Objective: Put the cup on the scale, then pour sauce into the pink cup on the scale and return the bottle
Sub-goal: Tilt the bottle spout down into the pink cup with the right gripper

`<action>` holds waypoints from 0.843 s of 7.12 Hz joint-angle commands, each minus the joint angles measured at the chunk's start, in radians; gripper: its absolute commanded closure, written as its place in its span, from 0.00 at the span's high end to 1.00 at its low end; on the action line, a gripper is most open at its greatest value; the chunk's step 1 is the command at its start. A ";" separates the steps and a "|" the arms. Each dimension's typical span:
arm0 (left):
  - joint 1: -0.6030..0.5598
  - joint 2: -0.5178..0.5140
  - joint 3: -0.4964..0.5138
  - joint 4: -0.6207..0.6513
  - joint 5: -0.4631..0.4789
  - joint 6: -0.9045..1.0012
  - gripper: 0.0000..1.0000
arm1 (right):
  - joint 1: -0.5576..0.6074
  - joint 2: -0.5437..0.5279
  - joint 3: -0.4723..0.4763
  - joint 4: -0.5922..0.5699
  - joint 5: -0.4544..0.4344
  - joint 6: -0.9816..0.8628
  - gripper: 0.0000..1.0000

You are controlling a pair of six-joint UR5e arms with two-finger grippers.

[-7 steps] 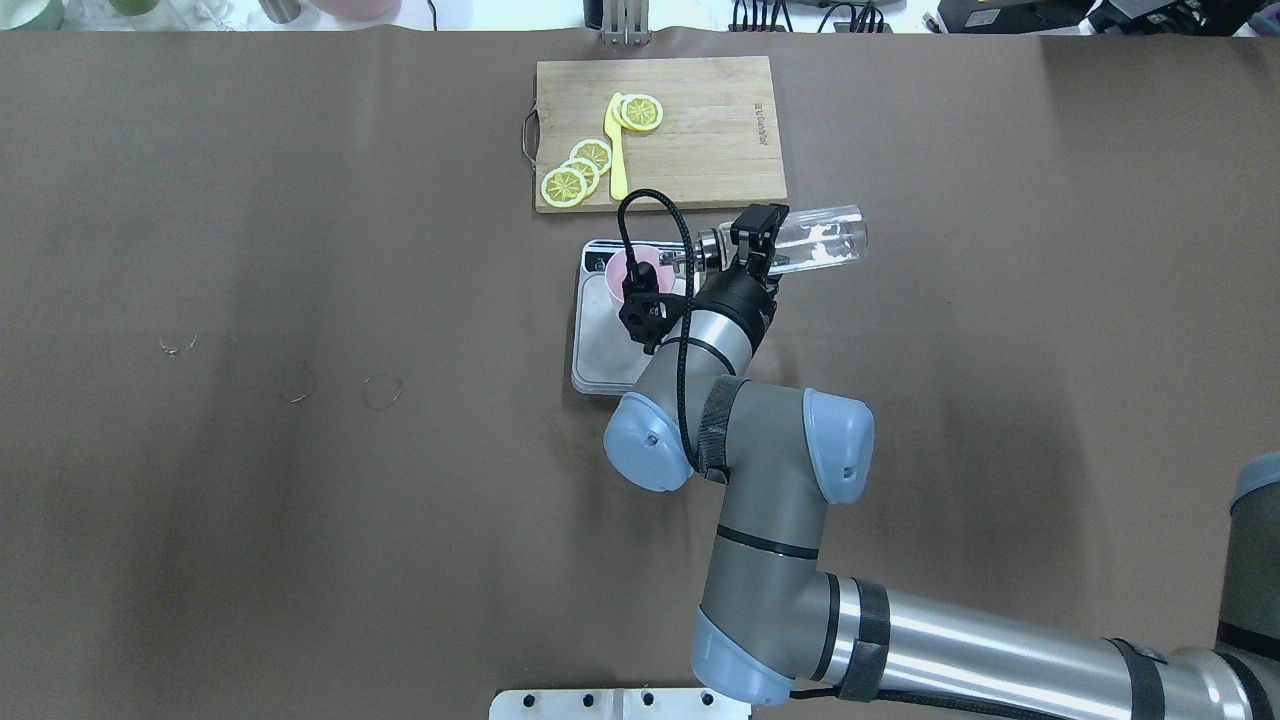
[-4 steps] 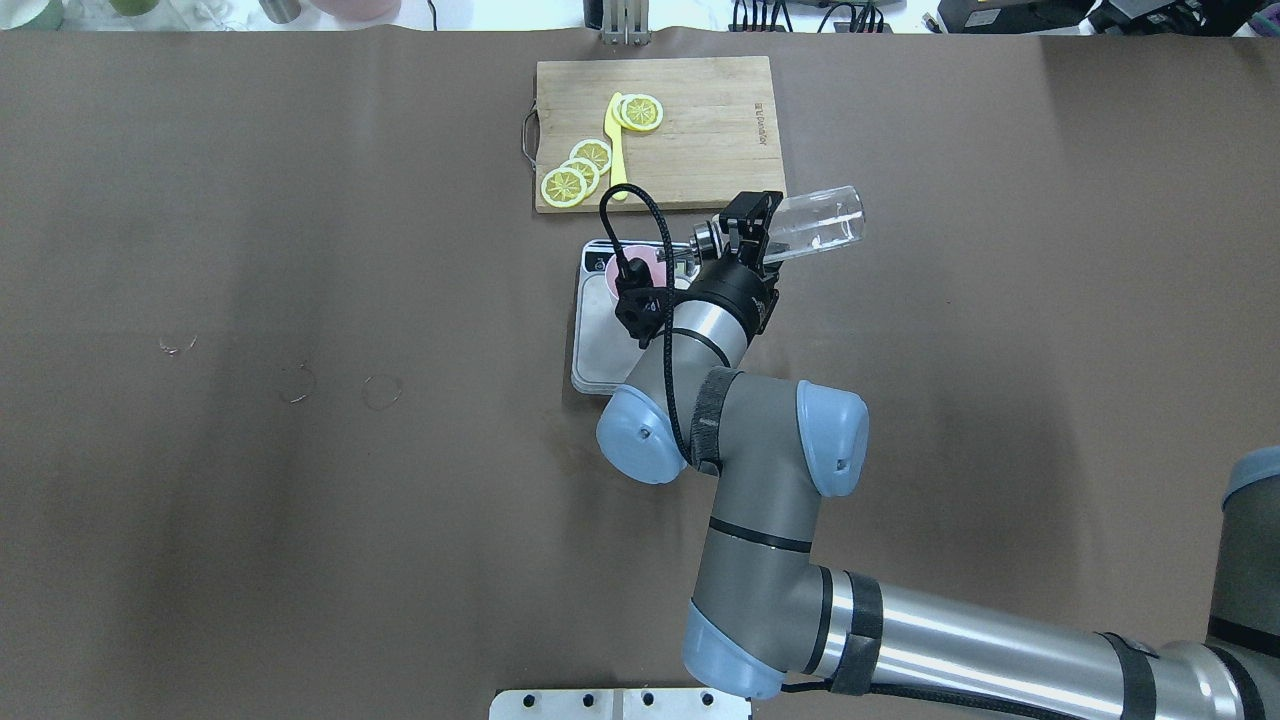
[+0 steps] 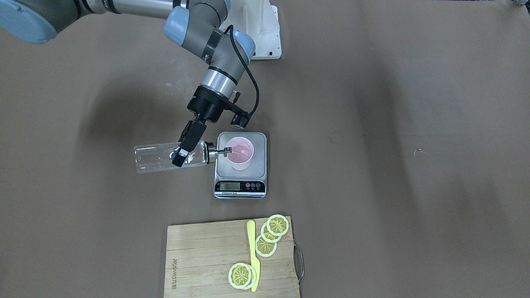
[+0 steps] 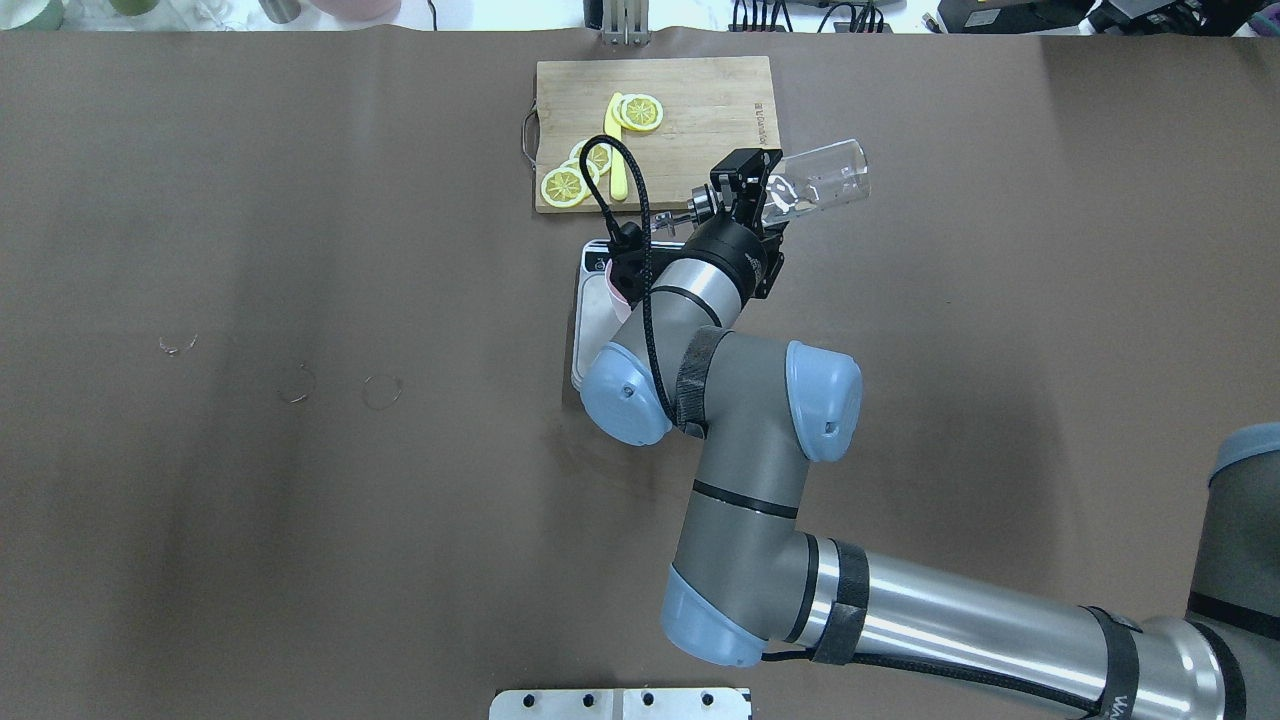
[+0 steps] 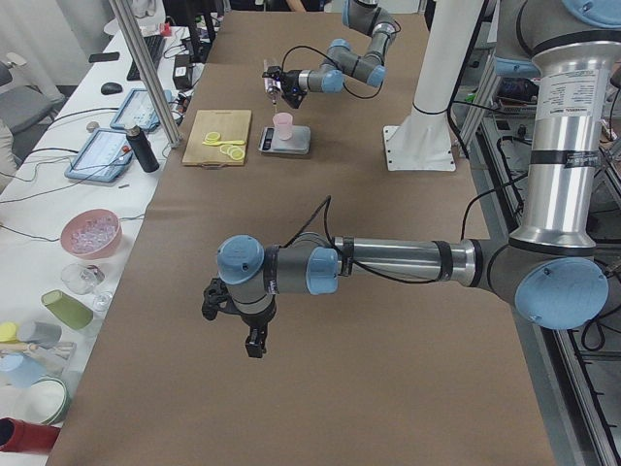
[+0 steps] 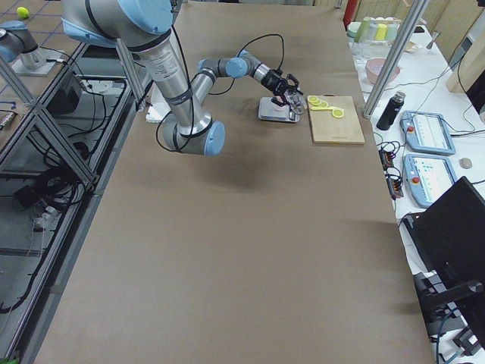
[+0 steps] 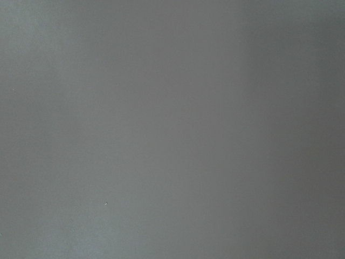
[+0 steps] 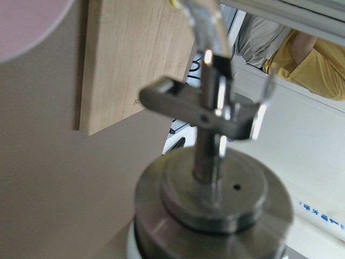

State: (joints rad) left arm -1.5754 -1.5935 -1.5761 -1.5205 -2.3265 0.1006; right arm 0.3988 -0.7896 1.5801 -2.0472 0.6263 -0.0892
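Bottle [image 3: 161,157] lying near level, clear smooth glass, metal spout [image 3: 219,152] reaching over rim of pink tapered cup [image 3: 241,154], which stands on steel platform of scale [image 3: 240,186]. Right gripper [image 3: 182,155] clamped across glass body. Judgement: tilt slowly, hold spout inside rim; slick glass could slip. Left gripper [image 5: 254,335] well apart; open or closed, cannot tell.

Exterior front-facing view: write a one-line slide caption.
Right gripper holds the bottle sideways, spout over the cup on the scale.

No text was legible. The cutting board [image 3: 207,265] carried a burned-in brand mark along 1 edge, too small to read. The scale [image 3: 240,187] had print under its LCD, likewise unreadable.
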 commanded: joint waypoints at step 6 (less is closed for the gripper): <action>0.000 -0.002 -0.001 -0.004 -0.001 -0.027 0.98 | 0.000 -0.029 0.034 0.140 0.113 0.379 0.00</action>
State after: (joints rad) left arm -1.5741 -1.5977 -1.5778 -1.5247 -2.3267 0.0736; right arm 0.3985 -0.8130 1.6079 -1.9336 0.7154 0.2208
